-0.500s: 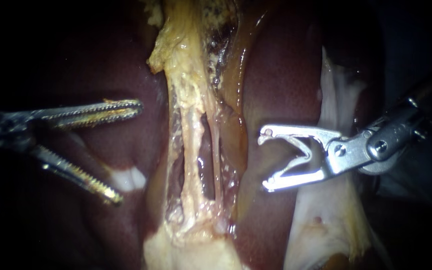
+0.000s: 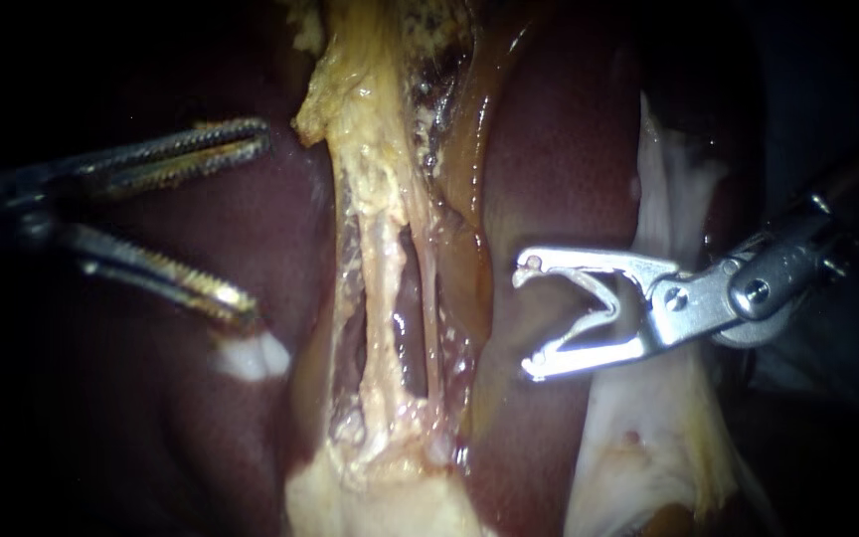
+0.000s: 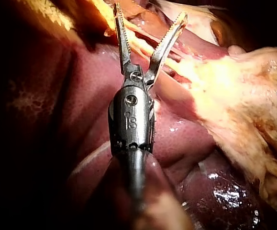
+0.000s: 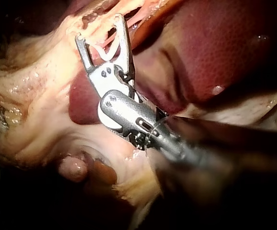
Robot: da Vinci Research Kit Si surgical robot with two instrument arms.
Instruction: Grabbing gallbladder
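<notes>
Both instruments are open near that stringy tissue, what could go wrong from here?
The left instrument, serrated jaws open, hovers over dark red liver; closing there could bite the wrong tissue. The right instrument, jaws open, sits near thin pale yellow strands and might snag or tear them.

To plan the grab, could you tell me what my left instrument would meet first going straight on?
Probably the pale stretched tissue band ahead of the left instrument, whose jaws stand open; depth is unclear.

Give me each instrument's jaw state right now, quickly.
Left instrument: jaws open, holding nothing.
Right instrument: jaws open, no tissue gripped.
</notes>
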